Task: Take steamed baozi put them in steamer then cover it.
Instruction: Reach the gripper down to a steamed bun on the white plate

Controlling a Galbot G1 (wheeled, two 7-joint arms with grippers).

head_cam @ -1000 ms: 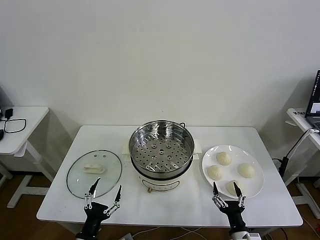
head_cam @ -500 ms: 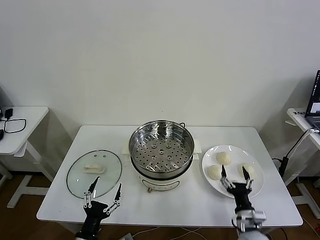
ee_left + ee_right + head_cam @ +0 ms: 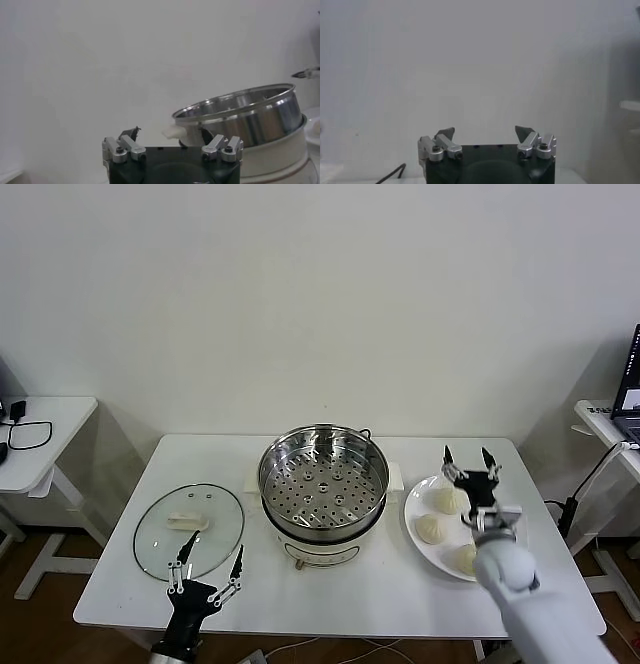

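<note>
The steel steamer (image 3: 323,481) stands empty on its white pot base in the middle of the table; it also shows in the left wrist view (image 3: 245,117). The glass cover (image 3: 189,529) lies flat to its left. Three baozi (image 3: 450,500), (image 3: 430,529), (image 3: 462,559) show on the white plate (image 3: 412,506); my right arm hides the fourth. My right gripper (image 3: 466,461) is open and empty, raised above the plate's far side with its fingers pointing forward; it faces only the wall in its own view (image 3: 485,131). My left gripper (image 3: 207,569) is open and empty, in front of the cover (image 3: 169,132).
The white table's front edge (image 3: 330,624) runs beneath my left gripper. A small side table (image 3: 40,434) stands at the far left, and a desk with a laptop (image 3: 625,409) stands at the far right.
My right gripper has risen from the table's front edge and moved back over the plate, still open and empty. My left gripper has stayed put.
</note>
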